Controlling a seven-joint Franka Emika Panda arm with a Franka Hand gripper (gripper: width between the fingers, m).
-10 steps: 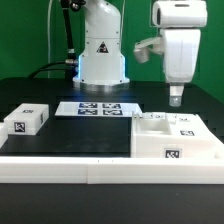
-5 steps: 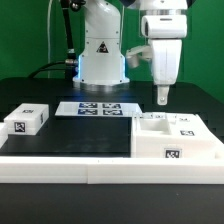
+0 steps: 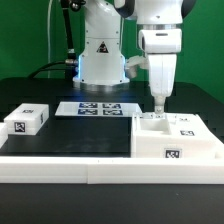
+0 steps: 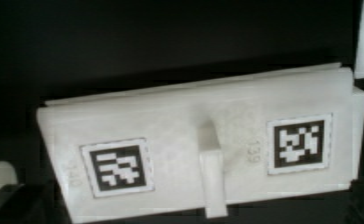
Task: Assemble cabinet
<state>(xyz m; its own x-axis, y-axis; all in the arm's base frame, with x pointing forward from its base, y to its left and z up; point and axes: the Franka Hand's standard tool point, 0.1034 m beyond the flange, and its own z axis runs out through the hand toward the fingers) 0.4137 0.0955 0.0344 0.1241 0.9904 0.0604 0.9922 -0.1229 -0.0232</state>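
The cabinet (image 3: 176, 139) is a large white box with compartments and tagged blocks, at the exterior view's right. My gripper (image 3: 157, 106) hangs just above the cabinet's back left corner, fingers pointing down as one narrow tip; they are open. In the wrist view a white cabinet surface (image 4: 197, 110) fills the lower middle of the frame, with two black-and-white tags and a thin raised ridge (image 4: 209, 170) between them. My own fingertips show at the lower left and right edges there.
A small white tagged block (image 3: 27, 120) lies at the exterior view's left. The marker board (image 3: 98, 108) lies at the back centre before the robot base (image 3: 102, 55). A long white border rail (image 3: 90, 170) runs along the front.
My gripper has moved toward the exterior view's left and lower, from above the cabinet's right part to just over its back left corner. Nothing else moved.
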